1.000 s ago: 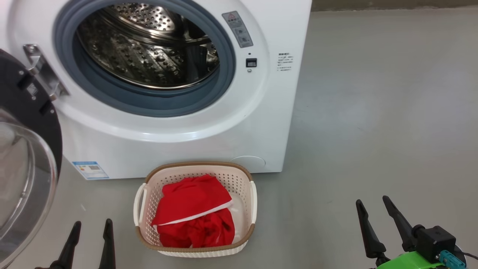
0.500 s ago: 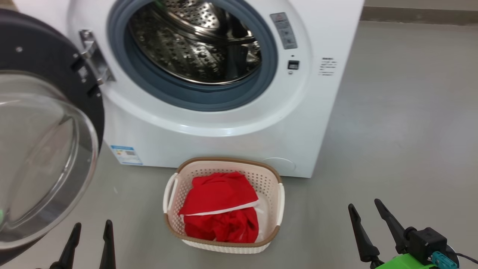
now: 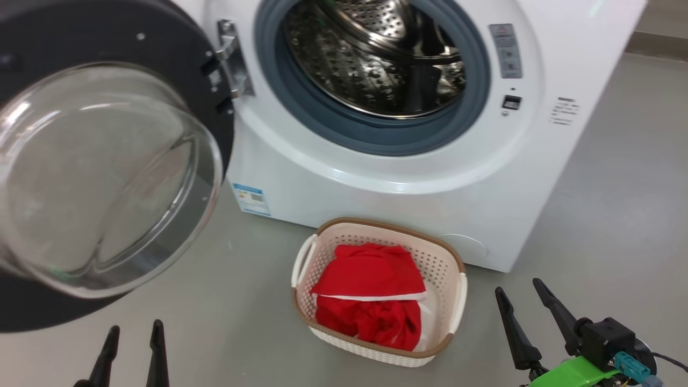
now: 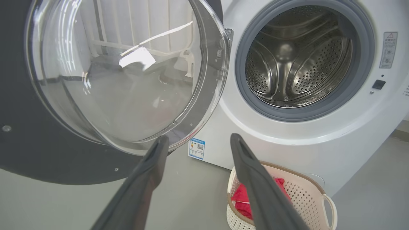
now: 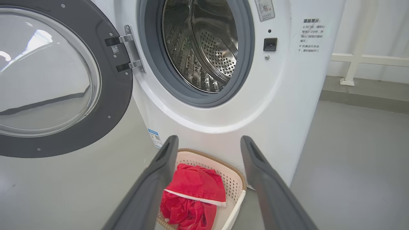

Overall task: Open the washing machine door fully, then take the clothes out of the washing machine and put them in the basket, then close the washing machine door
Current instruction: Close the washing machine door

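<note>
Gaping perforated drum (image 3: 376, 59); crumpled red clothes (image 3: 371, 282) in latticed basket (image 3: 436, 257); left hand (image 3: 135, 325), right hand (image 3: 517, 286) released.

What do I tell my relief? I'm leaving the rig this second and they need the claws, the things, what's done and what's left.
Claws: the left claw and right claw are both open and empty, held low over the floor.
Things: the washing machine door is swung wide open on its hinge. The red clothes lie in the basket, which stands on the floor in front of the washing machine. No clothes show in the drum.
Done: door opened, clothes moved to the basket.
Left: close the door.
</note>
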